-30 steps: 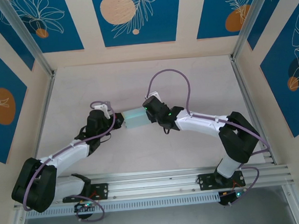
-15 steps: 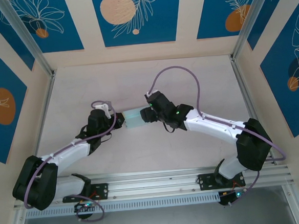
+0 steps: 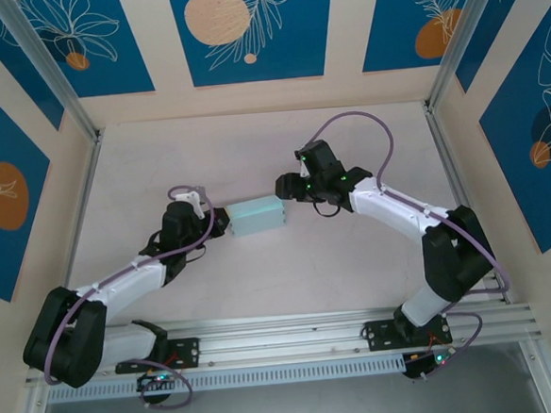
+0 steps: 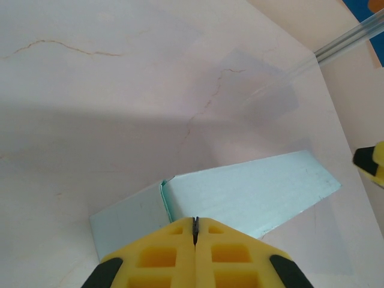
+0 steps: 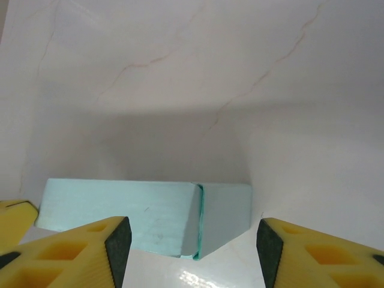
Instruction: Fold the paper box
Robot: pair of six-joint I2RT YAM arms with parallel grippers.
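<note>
A cream-white marbled tabletop with thin brownish veins lies evenly lit, with a soft shadow across its middle. Beige walls close it in on three sides, hung with deep blue panels bearing white leaf outlines and peach discs. Slanting silver aluminium posts stand at the far corners, and a ribbed aluminium rail runs along the near edge.

Closed left pincer at paper box

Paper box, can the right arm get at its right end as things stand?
Probably yes. The right gripper is open, just off the right end of the paper box, with only table between. The left gripper is shut at the opposite end, out of the way.
</note>
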